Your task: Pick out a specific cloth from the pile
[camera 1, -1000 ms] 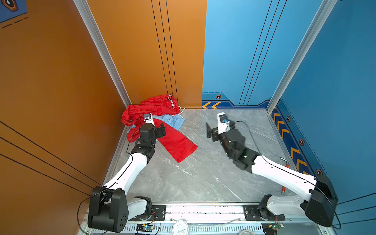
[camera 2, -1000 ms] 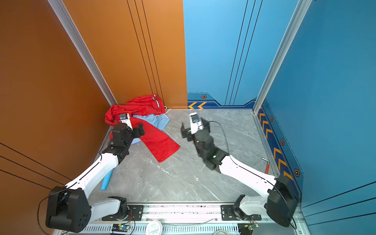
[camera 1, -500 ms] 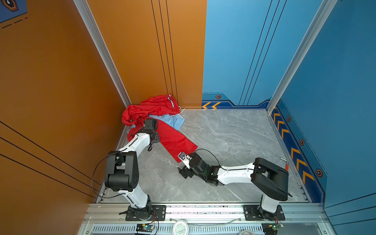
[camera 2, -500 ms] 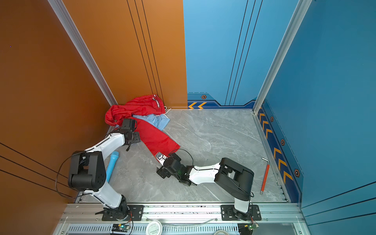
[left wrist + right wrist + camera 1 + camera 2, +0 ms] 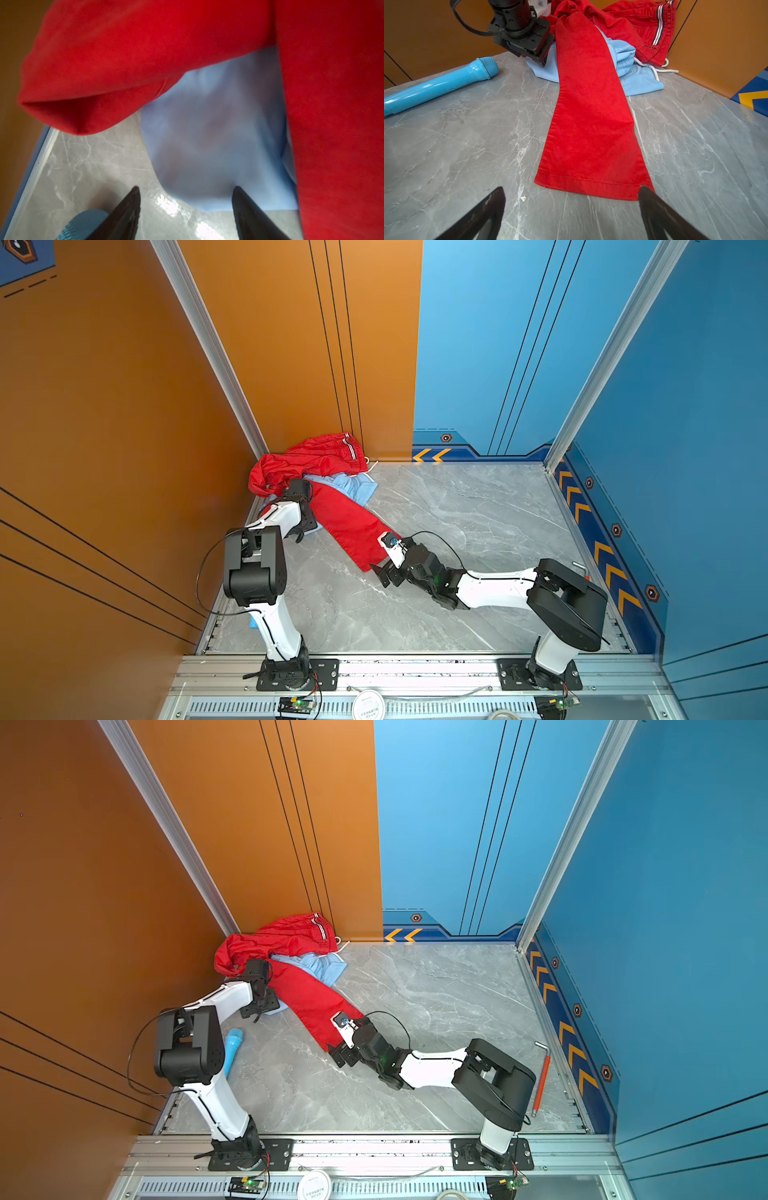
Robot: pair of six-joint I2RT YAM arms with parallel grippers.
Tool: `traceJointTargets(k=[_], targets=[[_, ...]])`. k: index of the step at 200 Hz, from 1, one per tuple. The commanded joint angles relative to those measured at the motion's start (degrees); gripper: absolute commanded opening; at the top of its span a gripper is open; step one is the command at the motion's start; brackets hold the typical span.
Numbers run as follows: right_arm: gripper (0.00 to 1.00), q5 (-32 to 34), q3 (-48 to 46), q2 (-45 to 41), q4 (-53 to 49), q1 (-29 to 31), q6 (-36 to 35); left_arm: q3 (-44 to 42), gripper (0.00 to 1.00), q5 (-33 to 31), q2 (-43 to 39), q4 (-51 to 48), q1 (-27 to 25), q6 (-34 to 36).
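By the left edge of the worktop (image 5: pixel 478 510) lies a blue toy microphone (image 5: pixel 232 1048), apart from the clothes. Just beyond it the left gripper (image 5: pixel 186 194) is down low at the near side of the pile (image 5: pixel 307 460), which sits in the far left corner. Its jaws stand parted with nothing clamped. In the left wrist view a rounded lobe of the cloth (image 5: pixel 218 135) reaches in between the two fingertips (image 5: pixel 133 201), flat on the stone. So the step in hand looks like the grasp itself: lined up on the blue edge, not yet pinched.

The next move, I judge, calls for closing on blue fabric alone, clear of the red fold just beside it, then drawing it out sideways.

The cloth is pale sky-blue, plain, thin and soft, in loose folds, with a gathered ribbed band showing in the right wrist view. Much of it is buried: the red trousers (image 5: pixel 345 518) lie over it, one leg running across it towards the middle of the worktop, so blue shows on either side. A white cord (image 5: pixel 672 71) trails by its far part.

At that leg's hem the right gripper (image 5: pixel 572 192) sits low, jaws spread wide and empty, one fingertip at the hem's corner; it seems placed to pin or pull the red away. A red-handled tool (image 5: pixel 542 1081) lies by the right edge
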Motion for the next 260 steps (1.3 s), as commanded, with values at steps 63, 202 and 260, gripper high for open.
traceJointTargets(k=[63,202,260], targets=[[1.0,-4.61,-1.14,-2.29,0.78,-0.97,-0.26,4.04,0.66,2.91,4.69,-2.93,1.29,-3.61],[1.0,-6.78,-2.19,-3.81,1.12,-3.64,1.69,14.93,0.0,3.78,-8.78,-4.11,1.05,-1.42],[1.0,-7.59,-2.92,-3.59,2.09,-7.06,6.5,15.29,0.0,3.28,-12.91,-0.65,-3.28,-7.18]])
